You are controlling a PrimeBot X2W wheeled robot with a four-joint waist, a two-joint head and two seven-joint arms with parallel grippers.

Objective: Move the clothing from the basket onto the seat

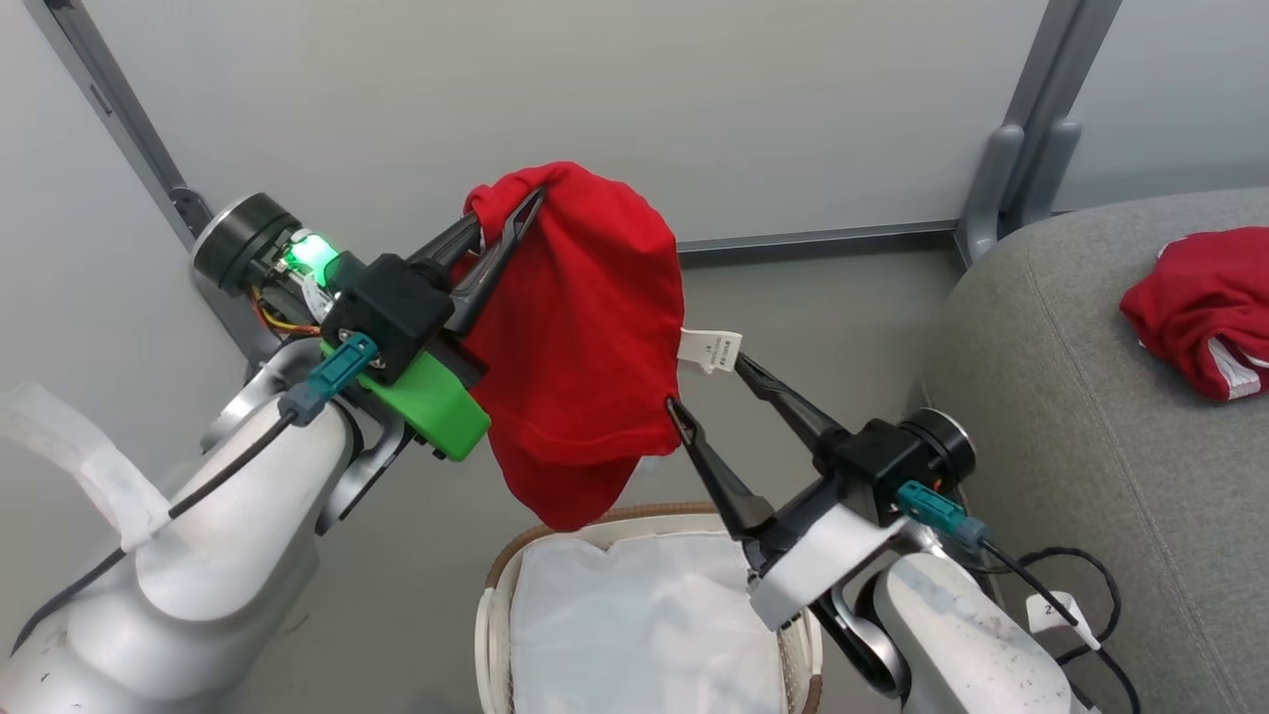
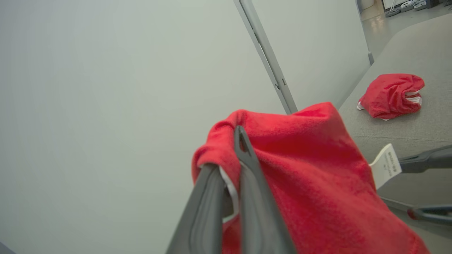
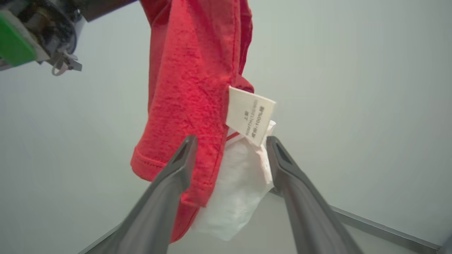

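A: Left gripper (image 1: 508, 220) clamped on a top fold of the bright red soft-fabric garment (image 1: 585, 337), which hangs in the air above the oval cream plastic basket with the brown woven-look rim (image 1: 516, 550). Right gripper (image 1: 708, 385) spread wide, fingers either side of the hem by the white care tag (image 1: 710, 350), gripping nothing.

B: Risks?

A: One small pinch holds it. A quick swing toward the large grey upholstered seat (image 1: 1071, 426) could slip it, dropping it into the basket or onto the floor. The open right fingers may snag the hem.

B: Basket contents?

A: White cloth liner (image 1: 634, 615); no red seen inside, near end cut off. A second red garment with white trim (image 1: 1200, 307) lies on the seat.
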